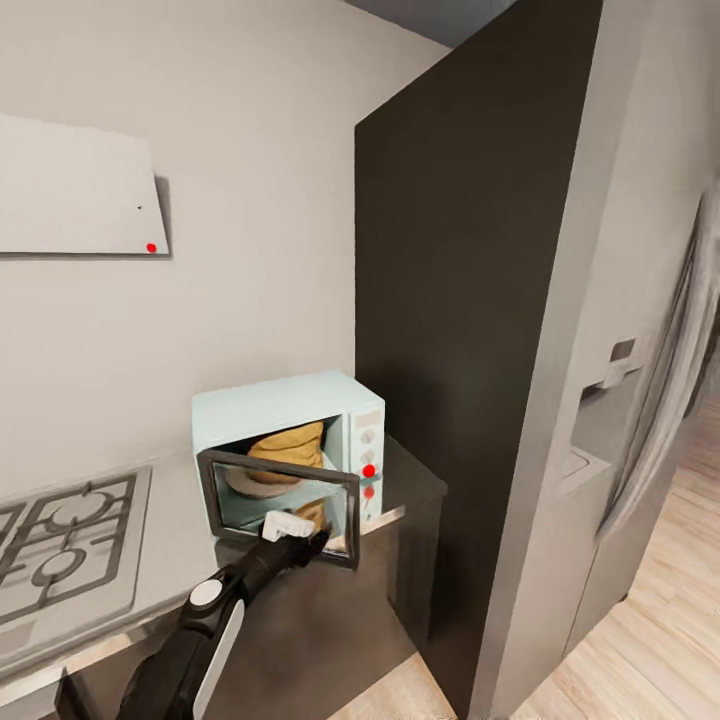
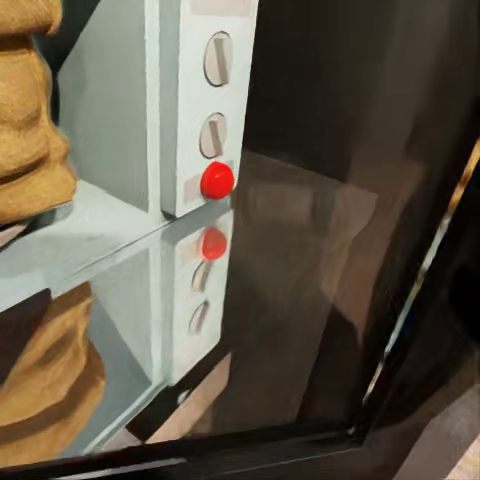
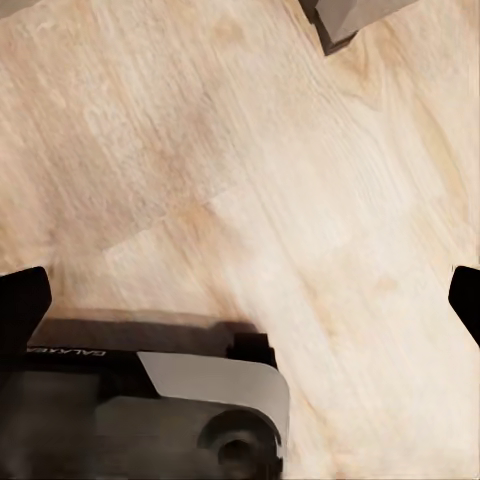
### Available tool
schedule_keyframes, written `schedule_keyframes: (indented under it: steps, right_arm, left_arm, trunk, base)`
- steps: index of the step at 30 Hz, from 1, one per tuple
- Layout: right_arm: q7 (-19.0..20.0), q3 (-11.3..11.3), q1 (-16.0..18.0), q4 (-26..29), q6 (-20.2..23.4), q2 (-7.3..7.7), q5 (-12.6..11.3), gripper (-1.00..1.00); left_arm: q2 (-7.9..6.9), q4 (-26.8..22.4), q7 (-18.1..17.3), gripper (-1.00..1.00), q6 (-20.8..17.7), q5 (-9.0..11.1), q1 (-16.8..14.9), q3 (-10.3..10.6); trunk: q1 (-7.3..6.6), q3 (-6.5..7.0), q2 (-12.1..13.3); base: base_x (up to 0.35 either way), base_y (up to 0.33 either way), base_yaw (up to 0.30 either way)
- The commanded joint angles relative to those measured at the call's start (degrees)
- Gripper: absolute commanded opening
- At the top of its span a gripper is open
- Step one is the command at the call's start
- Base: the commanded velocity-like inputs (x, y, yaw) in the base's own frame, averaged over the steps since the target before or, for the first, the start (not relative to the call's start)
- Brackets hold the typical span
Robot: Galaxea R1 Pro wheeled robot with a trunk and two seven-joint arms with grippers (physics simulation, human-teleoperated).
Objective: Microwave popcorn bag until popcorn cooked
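**Popcorn bag in the microwave, door part open**

Your popcorn bag sits inside the microwave, on the round plate in its cavity. The microwave stands at the right end of the countertop, against the wall and just beside the tall dark cabinet panel. Its glass door hangs part open toward you.

Your left gripper is at the door's lower edge; you cannot tell how far its fingers are spread or whether they grip anything. The left wrist view looks through the glass at the white knob panel and its red light.

Your right gripper hangs over the wood floor, fingers spread wide, holding nothing.
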State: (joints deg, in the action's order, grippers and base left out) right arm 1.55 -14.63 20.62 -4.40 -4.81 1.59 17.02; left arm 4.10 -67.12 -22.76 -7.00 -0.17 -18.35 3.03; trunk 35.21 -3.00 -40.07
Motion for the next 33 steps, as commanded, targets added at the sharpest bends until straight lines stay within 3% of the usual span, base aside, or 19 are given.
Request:
schedule_keyframes:
  steps: [1,3,4,7,15,33]
  right_arm:
    - [0.06,-0.49,0.12,-0.26,1.08,-0.14,0.39,1.00]
    - [-0.02,-0.49,0.11,-0.26,2.99,-0.43,0.39,1.00]
    - [-0.10,-0.49,0.12,-0.26,3.44,-0.50,0.39,1.00]
    - [-0.13,-0.49,0.12,-0.26,3.64,-0.53,0.39,1.00]
    - [-0.14,-0.49,0.12,-0.26,3.74,-0.55,0.39,1.00]
    - [-0.05,-0.49,0.12,-0.26,3.67,-0.54,0.37,1.00]
  left_arm:
    - [0.03,-0.11,0.75,1.00,-0.41,0.05,-0.02,-0.38]
    - [0.03,-0.08,8.73,1.00,-0.30,0.07,-0.02,-0.77]
    - [0.06,-0.04,14.95,1.00,-0.25,0.08,-0.02,-0.74]
    - [0.17,-0.03,18.06,1.00,-0.21,0.08,-0.02,-0.74]
    - [0.21,2.19,21.83,1.00,-0.24,0.12,-0.02,-0.92]
    - [0.17,2.35,22.05,1.00,0.41,0.09,-0.02,-0.92]
  trunk:
    - [0.02,-0.10,-0.09]
    - [0.02,-0.10,-0.09]
    - [0.02,-0.10,-0.09]
    - [0.02,-0.10,-0.09]
    - [0.02,-0.10,-0.09]
    - [0.02,-0.10,-0.09]
  base:
    - [0.000,0.000,-0.295]
    - [0.000,0.000,-0.295]
    - [0.000,0.000,-0.295]
    - [0.000,0.000,-0.295]
    - [0.046,0.000,-0.118]
    - [0.219,0.000,-0.001]
